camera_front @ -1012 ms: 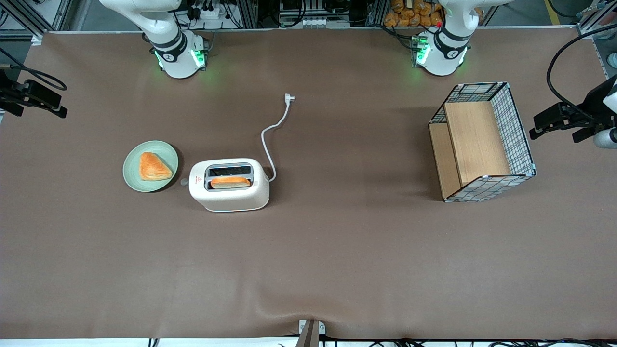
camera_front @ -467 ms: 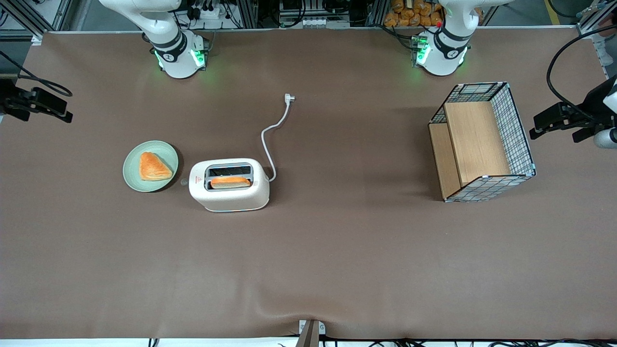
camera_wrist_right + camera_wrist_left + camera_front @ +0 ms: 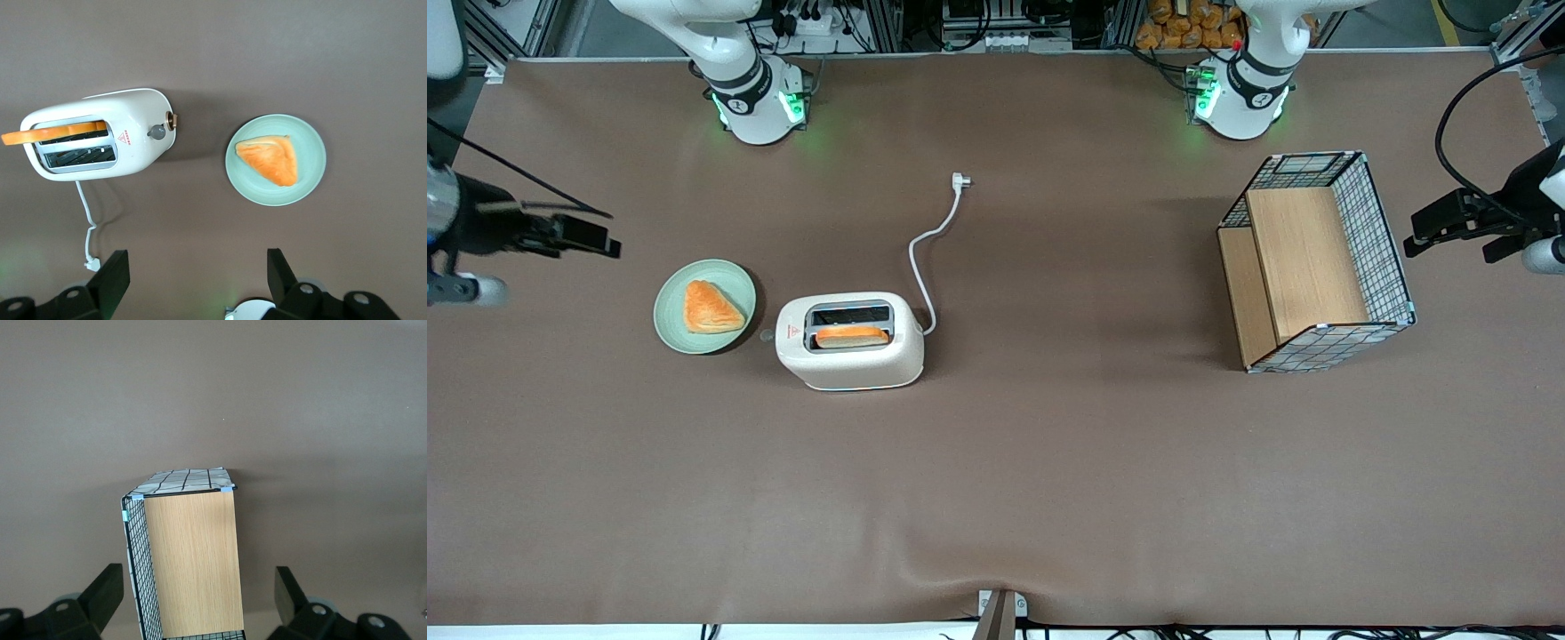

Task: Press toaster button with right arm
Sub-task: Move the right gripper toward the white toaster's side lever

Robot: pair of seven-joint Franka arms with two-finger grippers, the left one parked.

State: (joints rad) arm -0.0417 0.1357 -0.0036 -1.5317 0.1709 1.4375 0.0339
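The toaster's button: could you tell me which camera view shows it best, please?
The right wrist view: the button shows plainly on the toaster end facing the plate. The front view shows only a faint knob. The left wrist view misses it. The gripper hovers open, apart from the toaster.

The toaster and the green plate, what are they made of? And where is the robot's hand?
The toaster looks like smooth white plastic: rounded, evenly matte, no metal shine. The plate looks like glazed ceramic, pale green with faint rings, though it could be plastic. The gripper is open, hanging above the table near both.
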